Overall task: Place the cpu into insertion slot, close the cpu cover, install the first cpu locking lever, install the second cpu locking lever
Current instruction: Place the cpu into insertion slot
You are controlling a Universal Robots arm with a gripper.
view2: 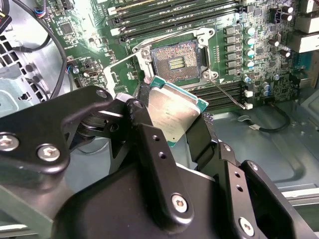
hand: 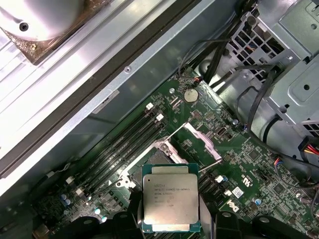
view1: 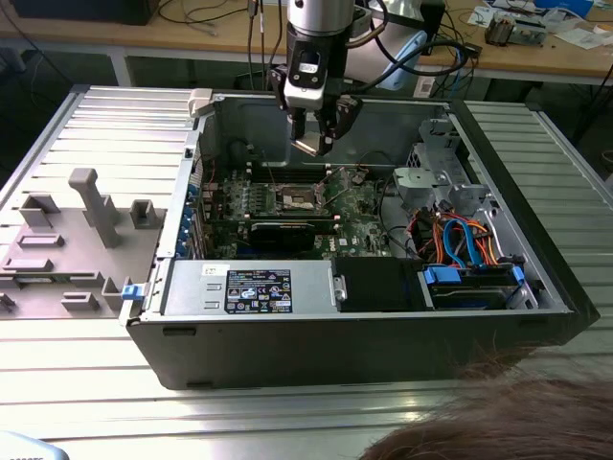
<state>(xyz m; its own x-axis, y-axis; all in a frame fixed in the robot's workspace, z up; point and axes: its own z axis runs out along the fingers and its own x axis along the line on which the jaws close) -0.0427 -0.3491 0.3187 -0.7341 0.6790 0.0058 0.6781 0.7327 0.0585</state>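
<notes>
The gripper [view1: 316, 141] is clamped on the cpu [hand: 171, 204], a square chip with a silvery top and green rim. It hangs tilted over the insertion slot [view2: 175, 60], metal face up.

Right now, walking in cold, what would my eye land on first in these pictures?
The cpu, silvery top showing, is clamped in the gripper above the green board. On that board the insertion slot lies uncovered and empty, its dark centre showing. In the exterior view, all this sits inside an open computer case on a ribbed metal table.
</notes>
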